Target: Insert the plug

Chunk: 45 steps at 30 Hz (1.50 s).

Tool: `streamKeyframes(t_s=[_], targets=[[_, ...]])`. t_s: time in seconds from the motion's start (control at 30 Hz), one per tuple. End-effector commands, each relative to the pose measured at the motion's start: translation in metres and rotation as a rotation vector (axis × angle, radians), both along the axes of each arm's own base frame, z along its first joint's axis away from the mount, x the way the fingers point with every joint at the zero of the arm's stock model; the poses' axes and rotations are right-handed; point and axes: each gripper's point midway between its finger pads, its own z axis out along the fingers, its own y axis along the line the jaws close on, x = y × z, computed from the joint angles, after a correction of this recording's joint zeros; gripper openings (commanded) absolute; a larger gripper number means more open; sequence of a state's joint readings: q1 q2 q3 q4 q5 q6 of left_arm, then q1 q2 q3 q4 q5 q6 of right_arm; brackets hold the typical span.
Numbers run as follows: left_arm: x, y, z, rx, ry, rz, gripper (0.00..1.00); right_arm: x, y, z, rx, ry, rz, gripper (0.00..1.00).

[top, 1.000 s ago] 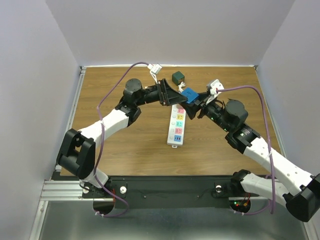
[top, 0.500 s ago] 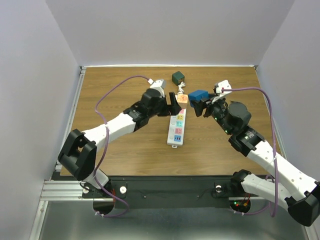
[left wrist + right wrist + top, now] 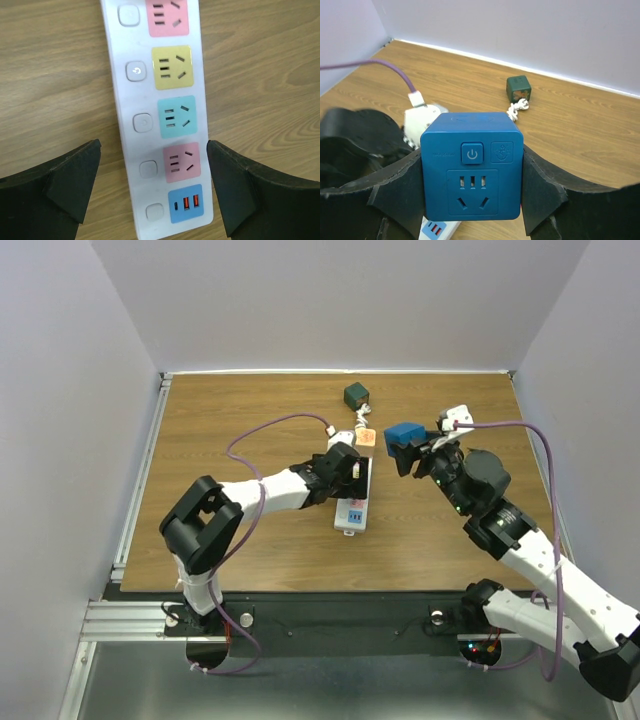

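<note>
1. Blue moulded plastic: the cube plug [image 3: 471, 172] is the part I am handling. I judge it rigid, light and smooth-sided, so it could twist or slip if squeezed off-centre.
2. Location: the cube plug is raised off the table [image 3: 230, 420], to the right of the far end of the white power strip [image 3: 165, 75].
3. Right gripper [image 3: 412, 452]: clamped on the cube's two opposite side faces. The socket face and power button point at the wrist camera. I cannot see the pins.
4. Hold point: the flat side faces at mid-height, as gripped now. I would avoid the rounded corners.
5. Left gripper [image 3: 152, 150]: spread wide and holding nothing. Its fingers straddle the strip near the USB end, apparently without contact.
6. The strip looks light and free to slide on the wood, so I expect it to need bracing.
7. Insertion will probably need a firm, straight push, since a tilted approach risks bending the pins.
</note>
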<state>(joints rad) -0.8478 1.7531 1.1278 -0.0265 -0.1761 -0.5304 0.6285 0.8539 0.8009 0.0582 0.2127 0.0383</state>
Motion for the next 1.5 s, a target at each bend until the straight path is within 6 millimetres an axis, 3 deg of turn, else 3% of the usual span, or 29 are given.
streamKeyframes(t_s=[0.0,0.3,0.7,0.77,0.83,0.87,1.03,1.07,1.33,1.47], targets=[[0.005,-0.017,0.009,0.016,-0.031,-0.025,0.99,-0.003,-0.009,0.019,0.050,-0.062,-0.031,0.00],[0.012,-0.018,-0.009,0.125,-0.035,-0.024,0.99,-0.003,-0.010,0.014,0.042,-0.056,-0.031,0.00],[0.005,-0.028,-0.027,0.213,-0.036,-0.130,0.98,-0.001,-0.008,0.015,0.037,-0.055,-0.031,0.00],[0.003,-0.030,-0.030,0.218,-0.035,-0.156,0.91,0.000,-0.008,0.015,0.035,-0.054,-0.031,0.00],[0.001,-0.030,-0.036,0.232,-0.030,-0.185,0.77,0.000,-0.008,0.014,0.037,-0.052,-0.034,0.00],[-0.001,-0.030,-0.037,0.242,-0.032,-0.201,0.60,0.000,-0.009,0.015,0.036,-0.054,-0.034,0.01],[-0.011,-0.025,-0.045,0.274,-0.028,-0.251,0.17,-0.001,-0.009,0.013,0.026,-0.045,-0.034,0.00],[-0.013,-0.024,-0.047,0.279,-0.026,-0.259,0.00,0.000,-0.009,0.011,0.018,-0.039,-0.033,0.01],[-0.043,-0.011,-0.064,0.332,-0.003,-0.376,0.00,0.003,-0.005,0.002,-0.007,-0.003,-0.028,0.01],[-0.063,-0.016,-0.058,0.314,-0.023,-0.466,0.00,0.005,-0.004,-0.007,-0.031,0.037,-0.032,0.01]])
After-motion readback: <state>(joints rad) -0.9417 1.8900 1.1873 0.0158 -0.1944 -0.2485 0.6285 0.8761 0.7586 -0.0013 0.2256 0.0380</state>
